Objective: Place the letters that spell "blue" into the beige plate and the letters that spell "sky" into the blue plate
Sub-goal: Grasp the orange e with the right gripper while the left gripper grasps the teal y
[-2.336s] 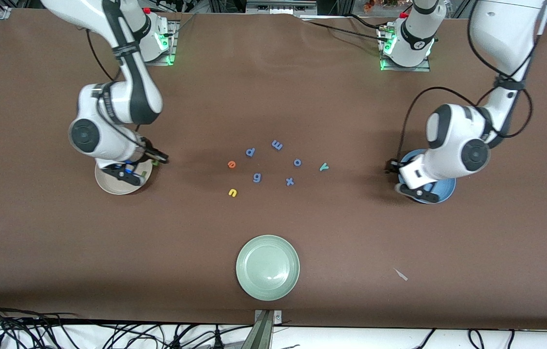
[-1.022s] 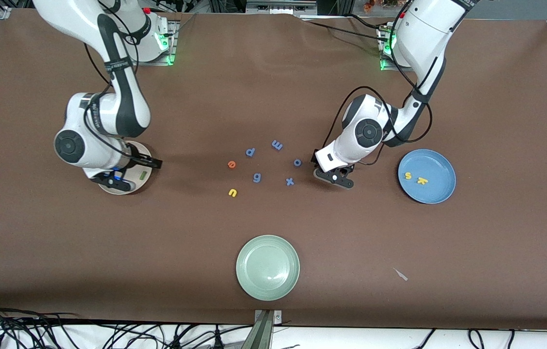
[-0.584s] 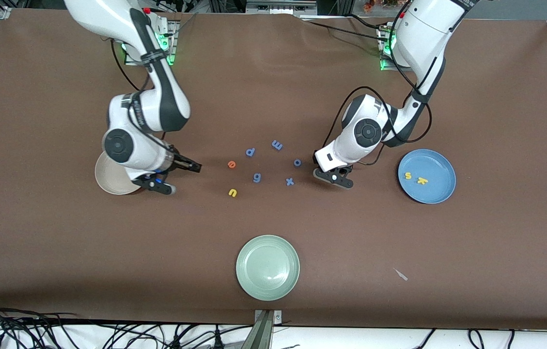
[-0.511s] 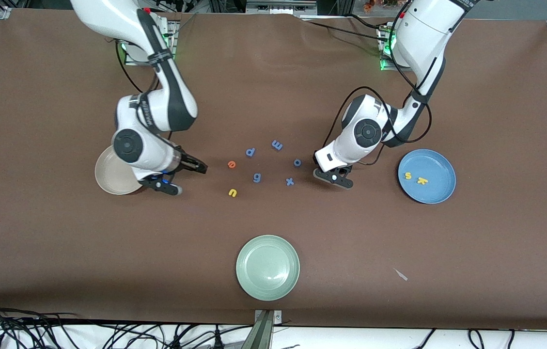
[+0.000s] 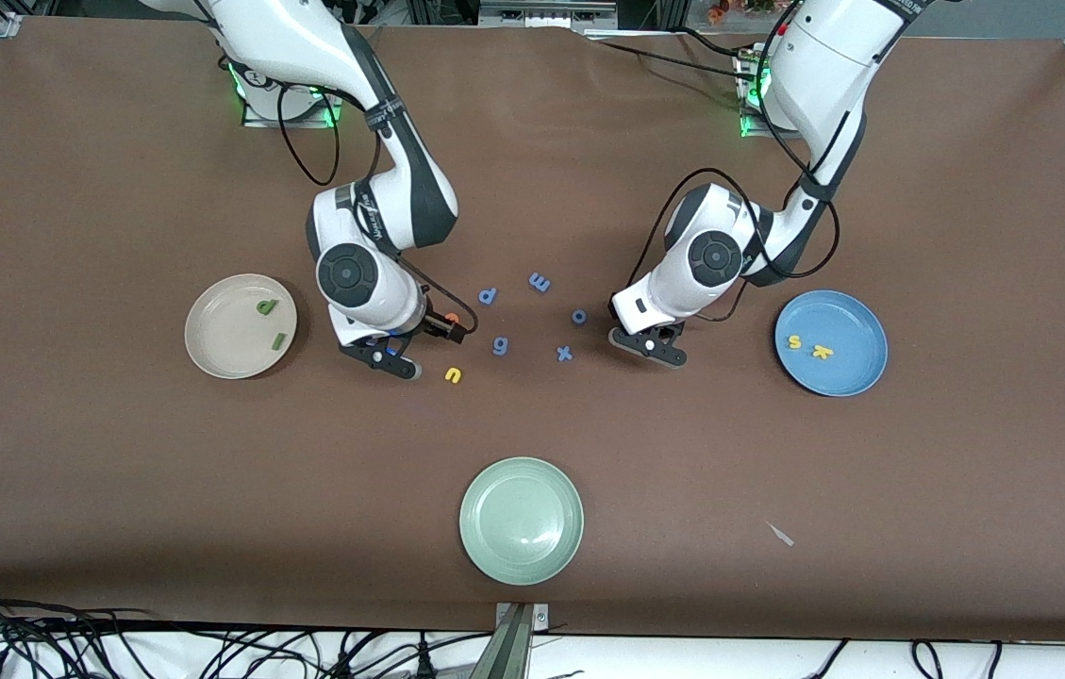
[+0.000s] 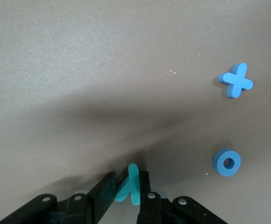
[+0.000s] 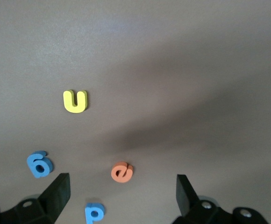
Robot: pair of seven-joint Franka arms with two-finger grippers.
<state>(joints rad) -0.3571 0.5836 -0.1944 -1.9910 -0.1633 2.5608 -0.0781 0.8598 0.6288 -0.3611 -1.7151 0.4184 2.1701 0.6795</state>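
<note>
The beige plate (image 5: 211,344) holds the green b (image 5: 264,306) and the green l (image 5: 279,341). Yellow s (image 5: 793,342) and yellow k (image 5: 821,352) lie in the blue plate (image 5: 848,372). My left gripper (image 6: 128,179) is low over the table between the blue letters and the blue plate (image 5: 647,341), shut on the teal y (image 6: 130,185). My right gripper (image 7: 121,196) hangs open over the orange e (image 7: 122,172), which lies apart from both fingers. The yellow u (image 5: 453,375) lies nearer the front camera, also seen as the u (image 7: 75,101).
Blue letters lie mid-table: p (image 5: 487,296), m (image 5: 540,281), o (image 5: 579,316), g (image 5: 500,346), x (image 5: 564,354). A pale green plate (image 5: 521,521) sits near the front edge, with a small pale scrap (image 5: 780,534) toward the left arm's end.
My right arm has swung from over the beige plate to over the orange e, uncovering b and l. My left gripper has shut on the y without moving away.
</note>
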